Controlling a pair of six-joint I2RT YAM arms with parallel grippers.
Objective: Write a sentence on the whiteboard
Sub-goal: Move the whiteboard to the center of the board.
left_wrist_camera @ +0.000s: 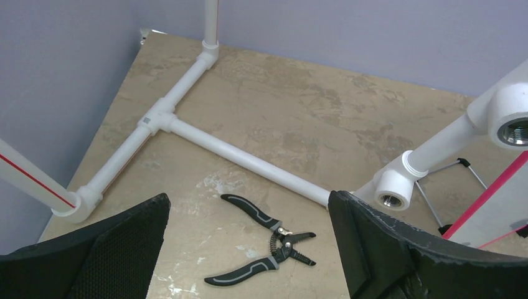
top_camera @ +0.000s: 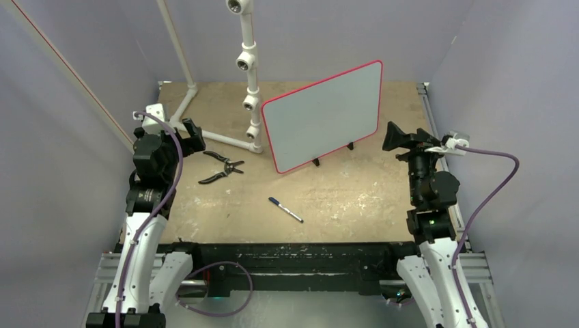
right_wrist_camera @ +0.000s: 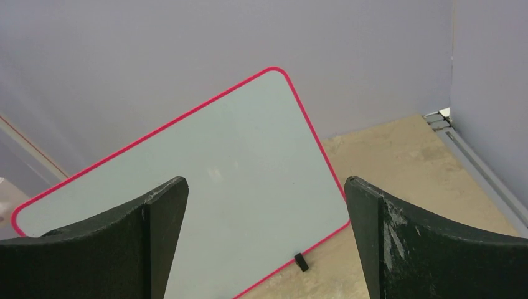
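Observation:
The whiteboard (top_camera: 321, 116) stands tilted on its small black feet at the back middle of the table. It is pale grey-white with a thin red frame. Its face shows no writing, so the sentence is not in view. It fills the right wrist view (right_wrist_camera: 218, 187), and its red edge shows in the left wrist view (left_wrist_camera: 498, 205). A blue-capped marker (top_camera: 285, 210) lies flat on the table in front of the board. My left gripper (top_camera: 193, 134) is open and empty, raised at the left (left_wrist_camera: 249, 198). My right gripper (top_camera: 398, 140) is open and empty, facing the board from the right (right_wrist_camera: 266, 184).
Black-handled pliers (top_camera: 222, 167) lie open on the table left of the board, below my left gripper (left_wrist_camera: 274, 240). A white PVC pipe frame (top_camera: 249, 75) with several fittings stands at the back left, its base pipes (left_wrist_camera: 249, 162) on the table. Purple-grey walls enclose the table.

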